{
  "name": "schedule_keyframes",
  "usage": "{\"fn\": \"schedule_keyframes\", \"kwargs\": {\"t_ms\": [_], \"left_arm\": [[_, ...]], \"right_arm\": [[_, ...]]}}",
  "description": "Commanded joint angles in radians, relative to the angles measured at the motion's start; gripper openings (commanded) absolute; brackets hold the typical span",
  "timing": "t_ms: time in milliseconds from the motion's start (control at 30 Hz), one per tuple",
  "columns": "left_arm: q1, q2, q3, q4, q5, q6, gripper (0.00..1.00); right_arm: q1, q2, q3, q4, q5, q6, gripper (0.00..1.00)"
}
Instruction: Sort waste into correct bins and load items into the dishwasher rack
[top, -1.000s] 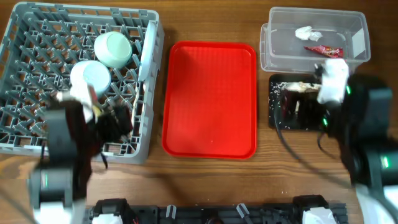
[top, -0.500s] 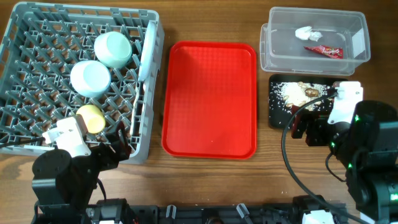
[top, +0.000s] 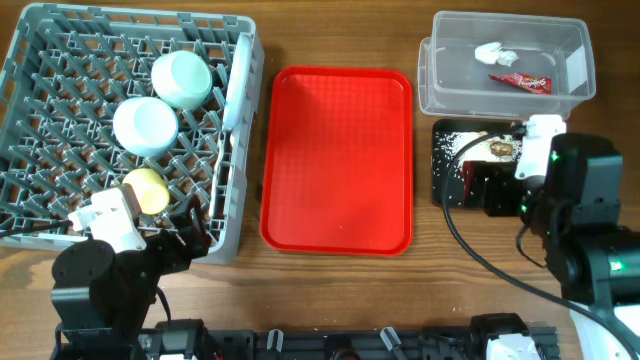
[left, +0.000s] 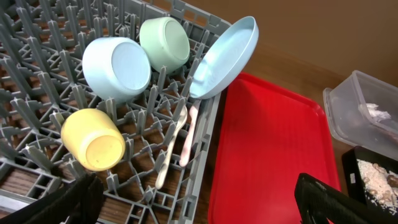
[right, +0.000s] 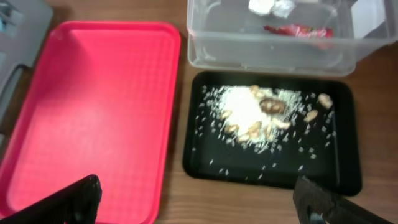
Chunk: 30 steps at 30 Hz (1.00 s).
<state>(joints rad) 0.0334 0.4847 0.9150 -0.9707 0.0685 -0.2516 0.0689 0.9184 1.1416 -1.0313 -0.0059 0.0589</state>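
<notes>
Seems all but finished. Loaded in the dishwasher rack (top: 40, 60): pale green bowl (top: 182, 78), pale blue-white bowl (top: 145, 125), yellow cup (top: 146, 189), round plate (left: 224, 57) on edge by the right wall, two spoons (left: 180, 140) among the pegs. Sorted into the clear tub (top: 440, 85): red foil wrapper (top: 520, 82), white tissue (top: 494, 53). Spread over the black tray (right: 205, 155): rice and brown bits (right: 261, 115). Gaping wide, gripping nothing: left tool (left: 198, 183) over the rack's near corner, right tool (right: 196, 183) above the black tray.

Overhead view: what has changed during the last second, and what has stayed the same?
The left gripper pulled back off the dishwasher rack, toward the robot, uncovering the yellow cup. The right gripper retreated from the black tray, then came forward again. Both are open and empty. The pale green bowl, red wrapper and red tray stayed put.
</notes>
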Motion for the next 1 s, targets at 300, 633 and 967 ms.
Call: {"fn": "schedule_keyframes", "kwargs": {"t_ms": [300, 633, 967], "left_arm": [[-0.005, -0.006, -0.011, 0.005, 0.001, 0.008, 1.00], [-0.005, -0.006, -0.011, 0.006, 0.001, 0.008, 1.00], [-0.005, -0.006, -0.011, 0.006, 0.001, 0.008, 1.00]], "right_arm": [[0.000, -0.290, -0.180, 0.367, -0.002, -0.026, 1.00], [0.000, -0.678, -0.748, 0.943, -0.003, 0.044, 1.00], [0.000, -0.881, -1.095, 1.262, -0.002, 0.071, 1.00]]}}
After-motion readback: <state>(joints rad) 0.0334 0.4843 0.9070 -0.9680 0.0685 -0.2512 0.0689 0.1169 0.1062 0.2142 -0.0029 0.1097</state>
